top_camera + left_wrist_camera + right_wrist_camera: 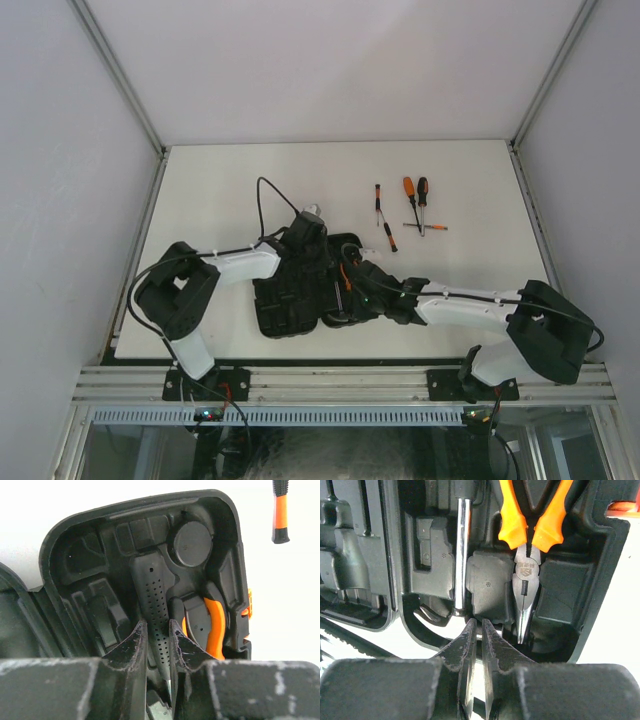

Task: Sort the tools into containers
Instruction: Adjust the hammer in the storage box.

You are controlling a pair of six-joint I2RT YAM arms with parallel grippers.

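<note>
Risk at near side: right gripper (478, 623), pinched to a slit and empty, close over pliers (525, 575) lying in open case (278, 312); liable to knock them from their slot on lifting. Left gripper (157, 626) narrow astride hammer (154, 595) handle; clamped or merely straddling, not determinable; could drag it out. Beyond, screwdrivers (409, 188) loose on table (220, 180); both arms crowding the case.

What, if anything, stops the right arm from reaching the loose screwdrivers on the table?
Probably nothing, so yes. The screwdrivers lie on bare table beyond the open case, and nothing stands between them and the right end effector.
</note>
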